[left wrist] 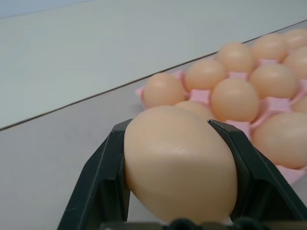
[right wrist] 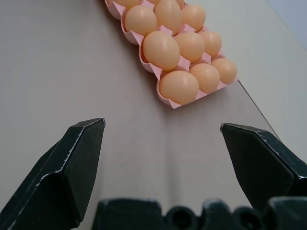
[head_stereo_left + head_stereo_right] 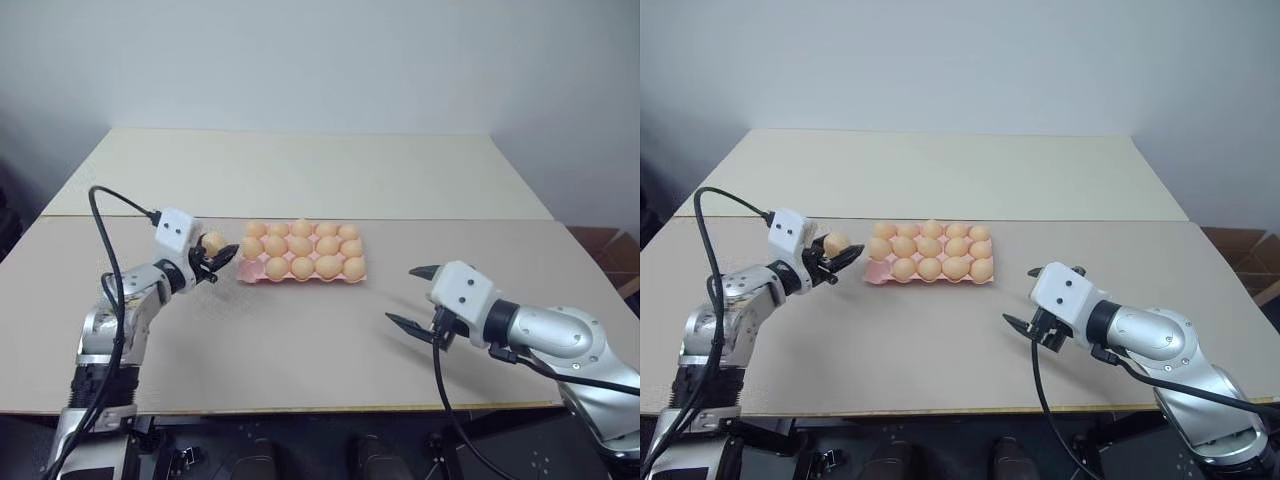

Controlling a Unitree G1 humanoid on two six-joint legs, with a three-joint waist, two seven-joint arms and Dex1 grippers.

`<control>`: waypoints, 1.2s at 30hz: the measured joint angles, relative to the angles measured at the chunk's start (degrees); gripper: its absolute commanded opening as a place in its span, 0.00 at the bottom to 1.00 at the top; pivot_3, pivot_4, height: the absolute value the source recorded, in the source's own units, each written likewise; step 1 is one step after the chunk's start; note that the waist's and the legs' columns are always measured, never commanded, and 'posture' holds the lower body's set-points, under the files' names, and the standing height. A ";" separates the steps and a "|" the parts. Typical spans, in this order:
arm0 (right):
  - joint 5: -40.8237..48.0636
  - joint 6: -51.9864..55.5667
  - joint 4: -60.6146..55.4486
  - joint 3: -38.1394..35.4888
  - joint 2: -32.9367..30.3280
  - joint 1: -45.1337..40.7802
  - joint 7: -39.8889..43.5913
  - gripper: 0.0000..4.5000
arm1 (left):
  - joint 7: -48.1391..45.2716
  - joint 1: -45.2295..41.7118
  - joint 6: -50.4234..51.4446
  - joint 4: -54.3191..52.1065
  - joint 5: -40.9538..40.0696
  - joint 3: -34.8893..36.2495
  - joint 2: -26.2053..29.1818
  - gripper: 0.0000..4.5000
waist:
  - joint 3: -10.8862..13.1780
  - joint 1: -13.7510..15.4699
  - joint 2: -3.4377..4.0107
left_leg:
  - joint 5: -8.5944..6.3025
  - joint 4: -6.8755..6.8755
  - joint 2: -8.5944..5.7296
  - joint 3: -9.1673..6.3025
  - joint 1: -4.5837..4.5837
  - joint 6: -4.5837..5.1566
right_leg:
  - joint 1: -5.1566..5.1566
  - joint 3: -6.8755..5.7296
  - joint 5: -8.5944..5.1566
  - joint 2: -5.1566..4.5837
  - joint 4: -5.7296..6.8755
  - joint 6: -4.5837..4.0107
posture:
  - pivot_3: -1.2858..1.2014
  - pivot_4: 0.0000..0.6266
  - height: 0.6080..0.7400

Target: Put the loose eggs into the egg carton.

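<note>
**A:** Egg point(image 3: 212, 242) first, on the left: the left tool point(image 3: 217, 259) has its two black fingers closed around it, one on each flank, and carries it clear of the counter point(image 3: 300, 340), just beside the near-left corner of the egg carton point(image 3: 243, 277).

**B:** And the carton's cups?

**A:** Nearly all hold eggs. The near-left corner cup looks bare pink, so I judge that to be the target, and this to be the final egg.

**B:** How should the placing go?

**A:** Bring the egg over that corner cup with its long axis roughly upright, lower until it seats, and only then ease the fingers apart. The neighbouring eggs sit tight against that cup, so the fingers should come down on the outer sides, not between eggs. Squeezing harder is the wrong fix if it wobbles; a cracked shell is the risk.

**B:** The right side?

**A:** The right tool point(image 3: 413, 297) hangs over bare counter, well apart from the carton, fingers spread wide with nothing between them. It should stay out of the way.
</note>
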 measured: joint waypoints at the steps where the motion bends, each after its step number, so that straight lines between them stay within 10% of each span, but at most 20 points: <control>1: -0.11 0.00 0.00 0.17 0.18 0.00 -0.11 1.00 | -1.05 0.00 0.00 0.01 -0.27 -0.46 0.09 0.48 | 0.00 0.00 0.00 | 0.00 0.00 0.00 0.00 0.00 0.00 | 0.00 0.00 0.00 0.00 -0.01 0.00 | 0.52 0.24 1.00; 8: 0.09 0.41 -0.51 0.34 3.10 0.51 -1.53 1.00 | -7.69 -1.45 0.07 2.49 -0.36 -4.71 1.17 0.48 | 0.00 -0.01 0.00 | 0.00 0.00 0.00 -0.01 -0.05 0.00 | -0.02 0.00 0.01 0.01 -0.04 0.02 | 0.52 0.24 1.00; 15: -0.49 0.58 -1.21 -0.33 2.48 2.43 -2.06 1.00 | -9.00 -2.10 -0.07 3.56 0.28 -5.60 2.33 0.98 | 0.00 -0.06 0.00 | 0.00 0.00 0.01 -0.01 -0.04 0.01 | -0.01 0.00 0.00 0.02 -0.02 0.01 | 0.52 0.24 1.00; 36: -0.31 -0.20 0.93 -0.39 0.70 0.46 0.45 1.00 | -16.76 29.29 5.18 -17.97 -15.30 26.68 16.04 0.99 | 0.00 -0.89 0.00 | -0.01 -0.01 0.05 -0.01 -0.03 -0.02 | -0.08 -0.05 -0.24 -0.07 -0.07 -0.36 | 0.52 0.24 1.00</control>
